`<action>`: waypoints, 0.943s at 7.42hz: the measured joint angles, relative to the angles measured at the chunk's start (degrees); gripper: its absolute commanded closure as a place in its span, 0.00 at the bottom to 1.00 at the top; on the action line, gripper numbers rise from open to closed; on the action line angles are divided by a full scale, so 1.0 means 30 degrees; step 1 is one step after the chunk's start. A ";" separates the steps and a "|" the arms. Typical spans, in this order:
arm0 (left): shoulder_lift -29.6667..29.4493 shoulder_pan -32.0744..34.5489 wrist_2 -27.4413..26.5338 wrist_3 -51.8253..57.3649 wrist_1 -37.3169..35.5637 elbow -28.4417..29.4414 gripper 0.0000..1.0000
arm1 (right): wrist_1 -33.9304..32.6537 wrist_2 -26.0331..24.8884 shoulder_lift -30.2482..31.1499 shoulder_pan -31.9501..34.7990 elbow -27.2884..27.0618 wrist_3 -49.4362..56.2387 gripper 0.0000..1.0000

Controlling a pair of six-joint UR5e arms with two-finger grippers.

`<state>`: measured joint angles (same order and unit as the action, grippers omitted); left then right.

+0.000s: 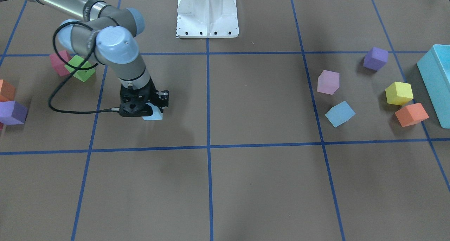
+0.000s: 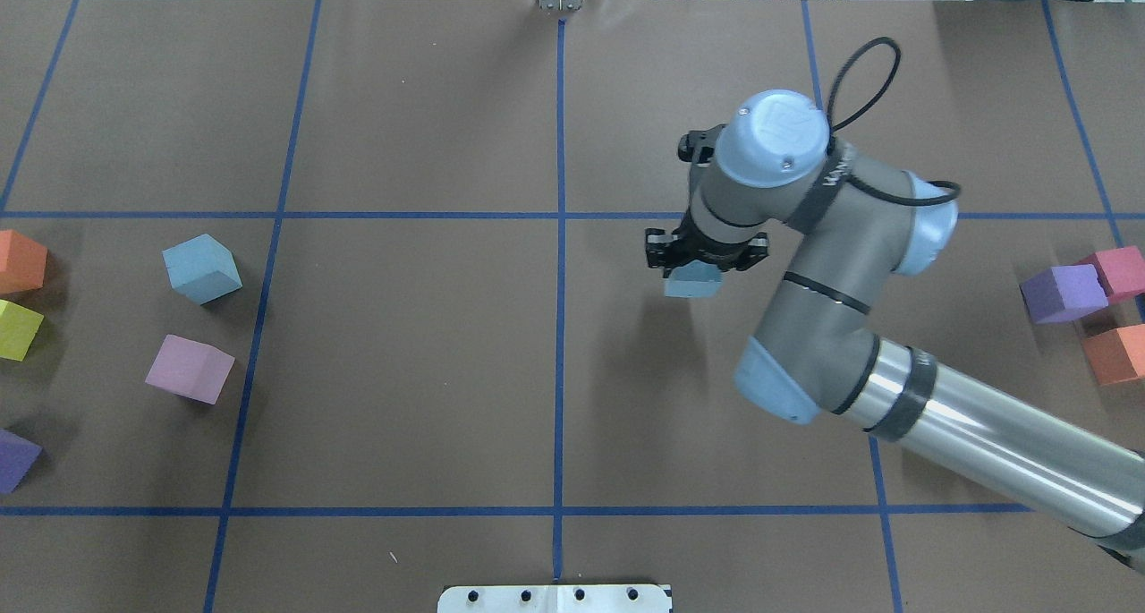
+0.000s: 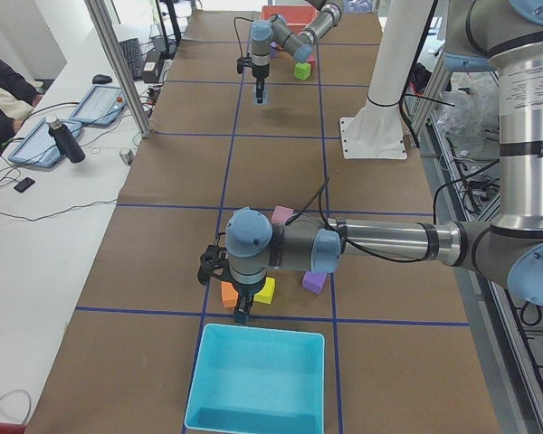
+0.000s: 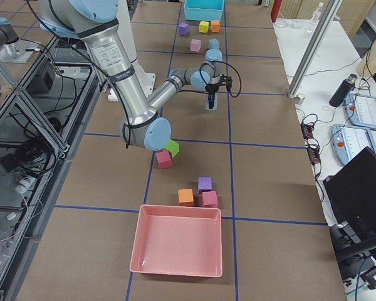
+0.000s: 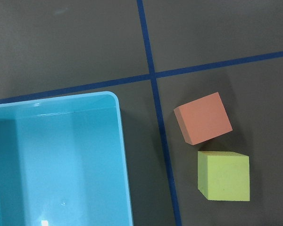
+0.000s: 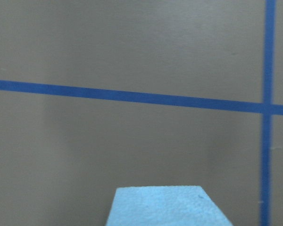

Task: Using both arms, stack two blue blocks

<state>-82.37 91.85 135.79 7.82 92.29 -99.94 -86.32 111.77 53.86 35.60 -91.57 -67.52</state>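
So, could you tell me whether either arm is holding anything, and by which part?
The right gripper holds a blue block by its upper sides. The left gripper holds nothing.

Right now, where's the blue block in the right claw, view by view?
Front-facing: blue block left of centre.
Overhead: block right of centre.
Exterior left: far top, tiny.
Exterior right: block upper middle.
Left wrist: absent.
Right wrist: block at bottom edge.
Landmark: centre tape line.
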 measured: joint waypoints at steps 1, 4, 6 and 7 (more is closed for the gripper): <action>0.0003 0.0000 -0.0005 -0.0001 0.0000 0.0038 0.02 | -0.0180 -0.0643 -0.2004 -0.0822 0.1694 -0.1486 1.00; 0.0005 -0.0001 -0.0052 0.0005 0.0000 0.0136 0.02 | -0.0365 -0.1237 -0.4474 -0.2382 0.3970 -0.2986 1.00; 0.0005 0.0000 -0.0057 0.0012 0.0000 0.0156 0.02 | -0.0357 -0.1459 -0.4667 -0.2859 0.4206 -0.3296 0.73; 0.0005 0.0000 -0.0058 0.0015 0.0000 0.0161 0.02 | -0.0338 -0.1638 -0.4663 -0.3029 0.4288 -0.3342 0.60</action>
<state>-82.35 91.85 135.61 7.87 92.29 -99.45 -87.34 106.86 39.87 26.51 -78.71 -77.55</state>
